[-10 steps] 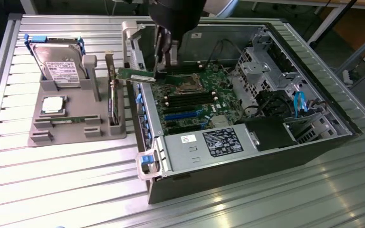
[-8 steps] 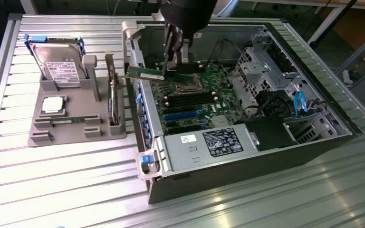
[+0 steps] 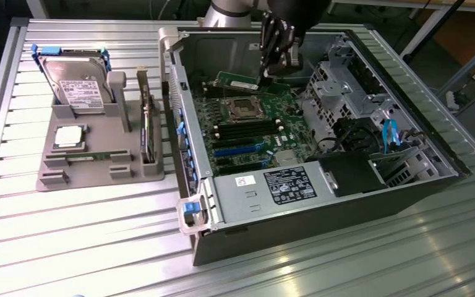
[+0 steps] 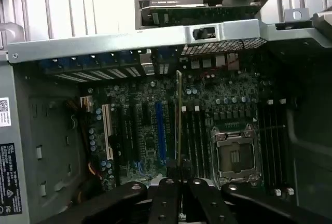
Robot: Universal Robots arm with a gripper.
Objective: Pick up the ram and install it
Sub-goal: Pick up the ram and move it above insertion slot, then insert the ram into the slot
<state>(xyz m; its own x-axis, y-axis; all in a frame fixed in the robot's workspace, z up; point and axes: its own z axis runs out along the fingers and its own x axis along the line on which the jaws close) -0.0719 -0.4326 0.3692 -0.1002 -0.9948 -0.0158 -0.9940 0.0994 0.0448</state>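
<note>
Fingers (image 3: 271, 63) in the exterior view are clenched on the ram (image 3: 235, 81), which hangs tilted inside the open computer case (image 3: 229, 52), just above the motherboard (image 3: 258, 133) near the processor socket (image 3: 243, 109); a look-alike stick (image 3: 89, 156) lies in the grey tray (image 3: 97, 179) on the table (image 3: 72, 247). From the wrist view, the ram (image 4: 179, 120) shows edge-on between the fingers (image 4: 165, 199), over the slots (image 4: 194, 136) beside the socket (image 4: 233, 154). It looks light, stiff and brittle, best pinched by its bare edges, clear of chips and contacts.
</note>
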